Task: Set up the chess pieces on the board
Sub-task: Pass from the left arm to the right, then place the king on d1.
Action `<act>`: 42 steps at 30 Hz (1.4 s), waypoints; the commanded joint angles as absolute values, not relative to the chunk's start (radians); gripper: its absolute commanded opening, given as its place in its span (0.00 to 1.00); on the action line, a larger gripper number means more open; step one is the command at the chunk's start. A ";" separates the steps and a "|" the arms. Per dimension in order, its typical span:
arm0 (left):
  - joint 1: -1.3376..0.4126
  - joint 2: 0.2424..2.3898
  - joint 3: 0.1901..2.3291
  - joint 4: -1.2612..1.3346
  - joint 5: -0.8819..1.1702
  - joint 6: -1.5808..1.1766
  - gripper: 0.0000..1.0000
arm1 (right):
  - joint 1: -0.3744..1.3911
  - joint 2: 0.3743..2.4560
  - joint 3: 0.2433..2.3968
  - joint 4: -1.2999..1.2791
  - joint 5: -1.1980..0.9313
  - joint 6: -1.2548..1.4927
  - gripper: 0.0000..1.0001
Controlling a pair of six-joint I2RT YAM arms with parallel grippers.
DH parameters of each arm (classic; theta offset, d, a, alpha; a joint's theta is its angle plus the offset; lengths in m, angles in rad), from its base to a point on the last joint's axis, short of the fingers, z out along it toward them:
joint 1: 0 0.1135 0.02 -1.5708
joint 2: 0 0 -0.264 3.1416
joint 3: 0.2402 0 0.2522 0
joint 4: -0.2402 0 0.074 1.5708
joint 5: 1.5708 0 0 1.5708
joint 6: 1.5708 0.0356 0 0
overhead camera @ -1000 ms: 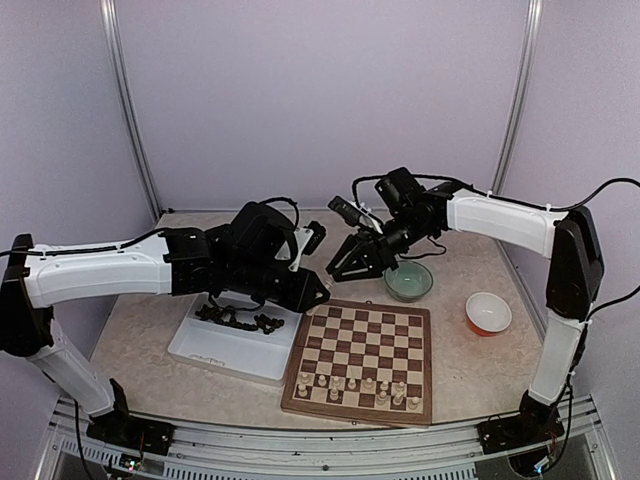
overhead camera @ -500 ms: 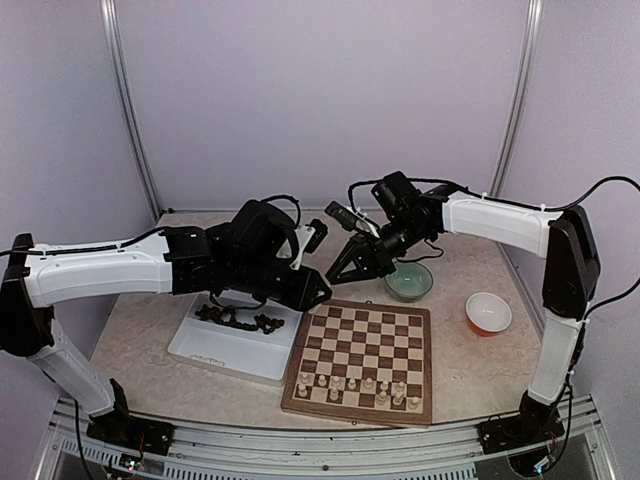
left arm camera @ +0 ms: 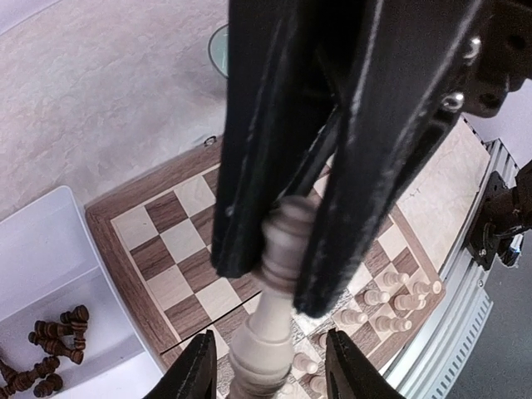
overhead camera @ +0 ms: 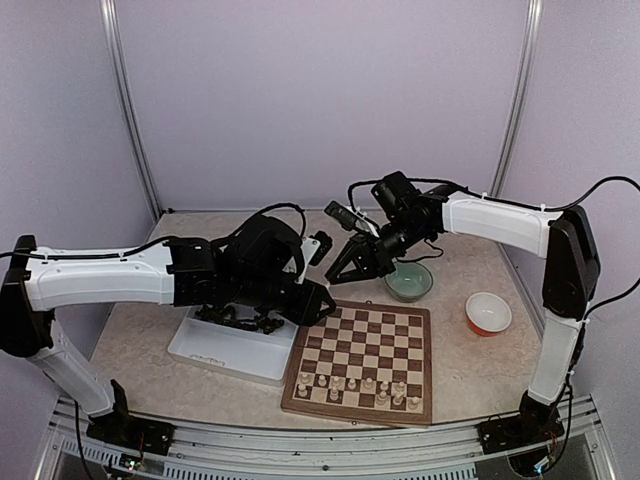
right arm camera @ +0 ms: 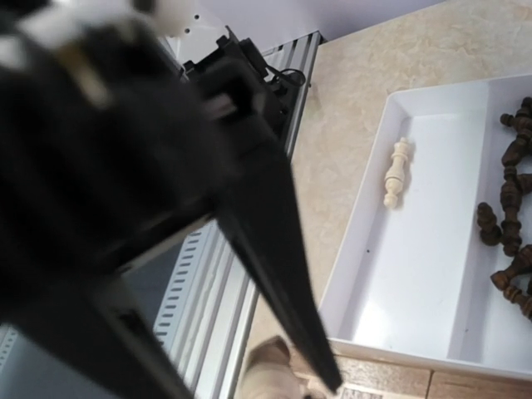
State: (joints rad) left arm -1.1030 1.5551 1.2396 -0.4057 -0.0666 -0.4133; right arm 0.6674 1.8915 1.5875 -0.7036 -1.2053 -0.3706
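A cream-white chess piece point(left arm camera: 278, 249) hangs above the board point(left arm camera: 170, 249), its head pinched between the right gripper's black fingers point(left arm camera: 249, 166). My right gripper point(left arm camera: 280, 278) is shut on it. My left gripper point(left arm camera: 273, 366) is open, one fingertip on each side of the piece's base without touching it. From above, the left gripper point(overhead camera: 326, 299) and right gripper point(overhead camera: 338, 274) meet over the board's point(overhead camera: 292, 392) far left corner, and the piece is hidden. Several cream pieces point(overhead camera: 362, 385) stand on the near rows. The right wrist view shows the held piece point(right arm camera: 270, 370) at the bottom edge.
A white divided tray point(overhead camera: 215, 350) left of the board holds several dark pieces point(overhead camera: 240, 319) and one lying cream piece point(right arm camera: 397, 172). A green bowl point(overhead camera: 408, 281) and an orange bowl point(overhead camera: 488, 313) sit to the right of the board's far side.
The right gripper shut on the cream piece that the left gripper held. Then the left gripper opened and shifted slightly toward the near right.
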 commanded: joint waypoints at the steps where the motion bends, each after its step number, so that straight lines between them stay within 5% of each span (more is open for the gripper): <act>1: -1.101 1.527 1.200 -0.411 -0.094 -0.411 0.44 | 0.669 1.873 1.602 -0.703 -1.220 -0.371 0.00; 6: -1.094 1.508 1.180 -0.405 -0.095 -0.416 0.35 | 0.669 1.871 1.599 -0.703 -1.225 -0.371 0.00; 14: -1.084 1.513 1.182 -0.390 -0.068 -0.405 0.01 | 0.668 1.861 1.598 -0.704 -1.205 -0.378 0.00; 28: -0.944 1.435 1.128 -0.441 -0.080 -0.384 0.00 | 0.521 1.697 1.551 -0.726 -0.969 -0.469 0.00; 42: -0.653 1.583 1.330 -0.338 -0.021 -0.158 0.00 | 0.823 1.506 1.187 -0.727 -0.641 -0.690 0.00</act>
State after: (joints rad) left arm -0.6891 1.5265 1.3167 -0.4343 -0.0521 -0.2550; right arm 0.7292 1.5585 1.2308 -0.7422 -0.7849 -0.6231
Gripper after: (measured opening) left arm 0.134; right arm 0.112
